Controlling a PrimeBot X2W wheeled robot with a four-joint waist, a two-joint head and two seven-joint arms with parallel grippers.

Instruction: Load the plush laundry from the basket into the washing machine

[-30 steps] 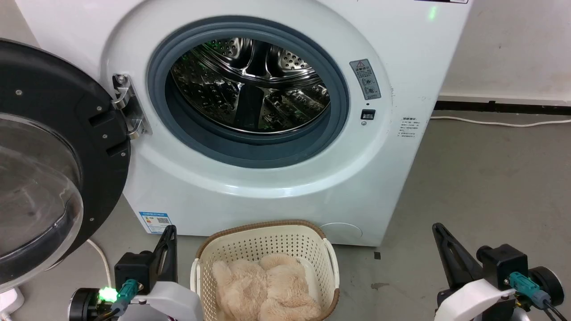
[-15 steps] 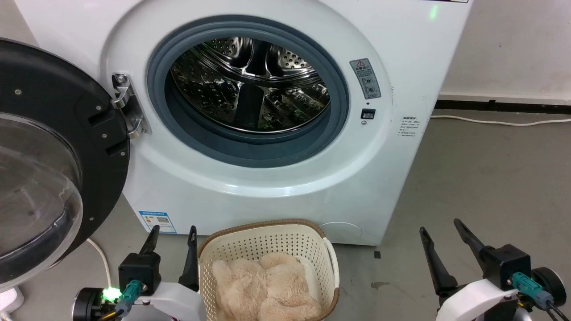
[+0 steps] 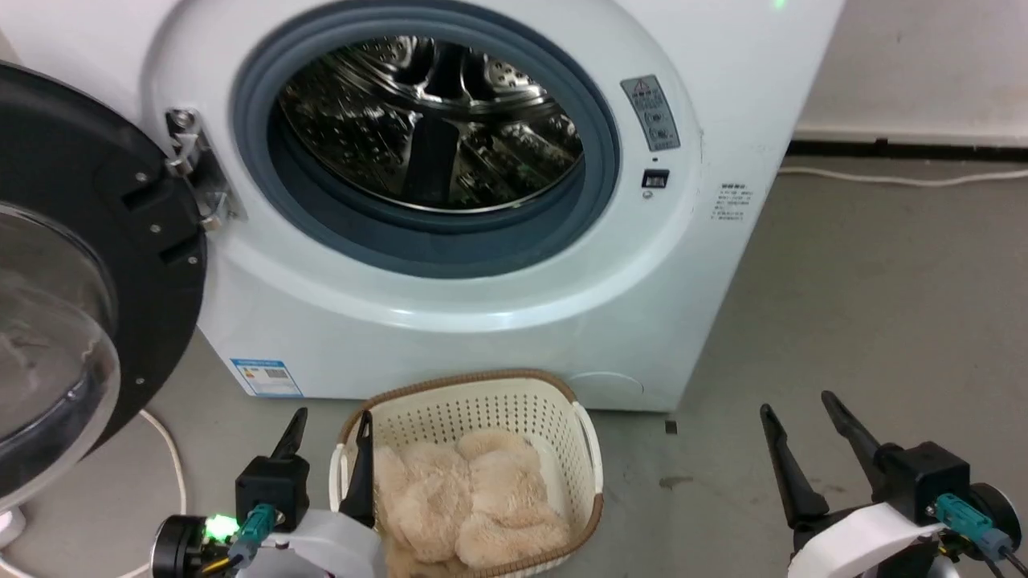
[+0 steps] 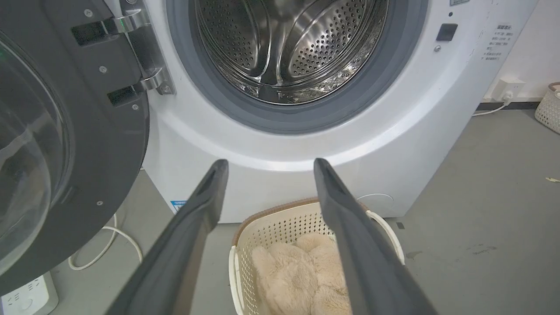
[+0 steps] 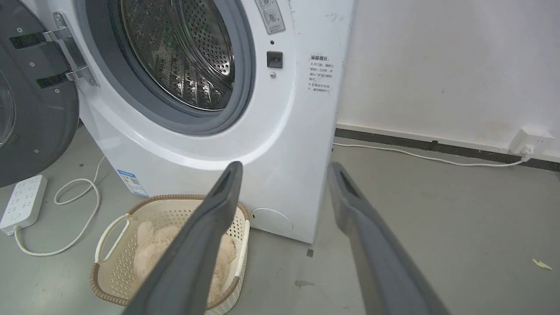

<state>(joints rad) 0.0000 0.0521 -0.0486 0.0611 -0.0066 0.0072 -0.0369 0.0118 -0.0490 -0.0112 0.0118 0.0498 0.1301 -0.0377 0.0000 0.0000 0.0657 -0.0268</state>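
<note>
Sprawling beige plush laundry (image 3: 474, 502) (in basket (image 3: 482, 409))

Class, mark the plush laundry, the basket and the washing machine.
plush laundry (image 3: 467, 499), head view, its fluffy middle.
basket (image 3: 466, 377), head view, brown back rim.
washing machine (image 4: 415, 131), left wrist view, white front panel.

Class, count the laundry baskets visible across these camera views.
2. One basket stands before the washing machine, holding the plush laundry; a second basket is cut off at the left wrist view's right edge.
</note>
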